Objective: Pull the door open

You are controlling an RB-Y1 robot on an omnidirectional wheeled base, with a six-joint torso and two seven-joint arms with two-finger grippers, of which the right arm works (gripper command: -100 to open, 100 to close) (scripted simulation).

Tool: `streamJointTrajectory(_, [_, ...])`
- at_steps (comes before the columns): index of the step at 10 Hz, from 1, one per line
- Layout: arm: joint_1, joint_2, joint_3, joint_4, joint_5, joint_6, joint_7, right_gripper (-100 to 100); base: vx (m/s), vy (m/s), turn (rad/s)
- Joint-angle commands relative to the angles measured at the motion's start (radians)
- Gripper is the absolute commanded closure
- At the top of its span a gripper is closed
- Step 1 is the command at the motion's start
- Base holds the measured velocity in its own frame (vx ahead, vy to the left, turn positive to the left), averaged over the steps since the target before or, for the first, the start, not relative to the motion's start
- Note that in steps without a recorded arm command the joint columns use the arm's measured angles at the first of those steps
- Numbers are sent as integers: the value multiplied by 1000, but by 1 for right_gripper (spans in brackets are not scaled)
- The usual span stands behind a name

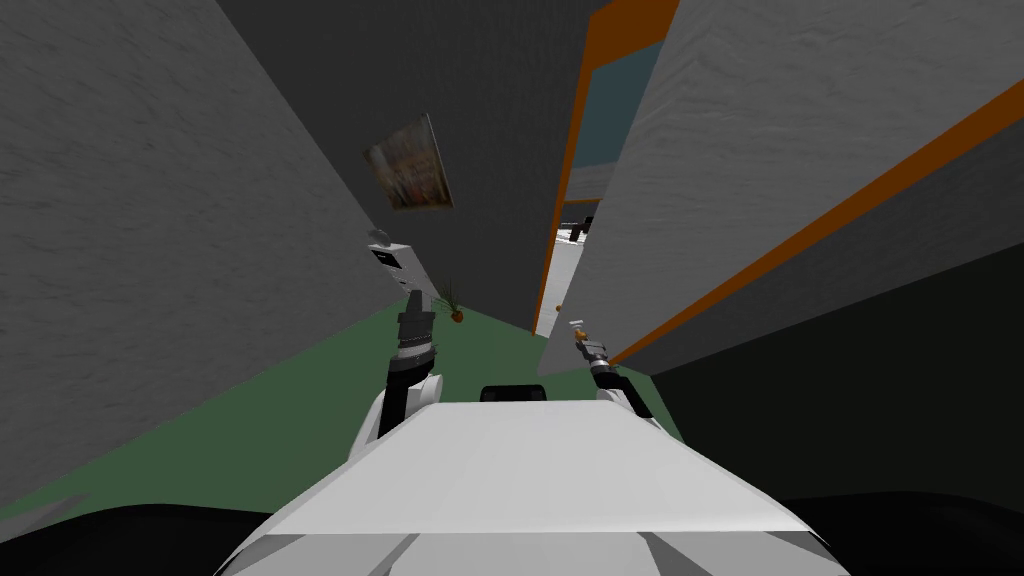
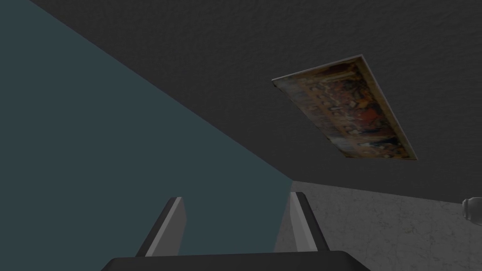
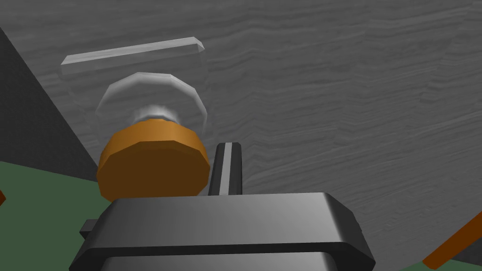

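door [image 1: 720, 200]: grey leaf w/ orange trim, at right, standing ajar; bright gap [image 1: 562, 265] along its far edge. orange knob [image 3: 153, 162] on a pale round plate [image 3: 150, 91], near the leaf's free edge. r. gripper [image 3: 226, 147]: blades appear pressed together w/ nothing between them, touching the knob's side. l. gripper [image 2: 236, 197]: raised at left, blades spread wide, holding nothing. green floor [image 1: 300, 400] below.

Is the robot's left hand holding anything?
No, the left fingers stand apart with nothing between them.
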Motion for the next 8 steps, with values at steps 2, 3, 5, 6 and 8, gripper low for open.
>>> streamJointTrajectory(2, [-3, 2, 5, -6, 2, -3, 1, 100, -8, -12, 5])
streamJointTrajectory(3, [-3, 2, 5, -6, 2, -3, 1, 100, 0, 0, 0])
streamJointTrajectory(5, [-3, 2, 5, -6, 2, -3, 1, 100, 0, 0, 0])
streamJointTrajectory(6, [-2, -8, 17, 2, 8, -15, -8, -100, -93, -58, 154])
streamJointTrajectory(8, [-4, -16, 32, 2, 14, -29, -17, -100, -173, -70, 117])
